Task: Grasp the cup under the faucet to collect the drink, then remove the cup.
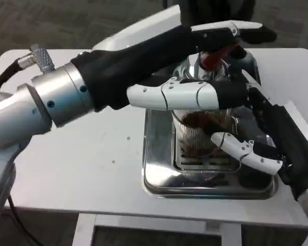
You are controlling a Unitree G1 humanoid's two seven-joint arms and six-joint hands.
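A clear ribbed cup (196, 134) holding brown drink stands on the drip grate under the chrome faucet (201, 69). My right hand (267, 138) comes in from the right and grips the cup, one white finger across its front and dark fingers behind it. My left hand (205, 61) reaches across from the left. Its upper fingers lie over the faucet's red handle (214, 57), and a lower white finger stretches across just above the cup's rim, its fingers apart.
The steel drip tray (159, 179) sits on the white table (92, 159), near the front edge. My left forearm (56, 100) crosses the table's left half. Bare tabletop lies left of the tray.
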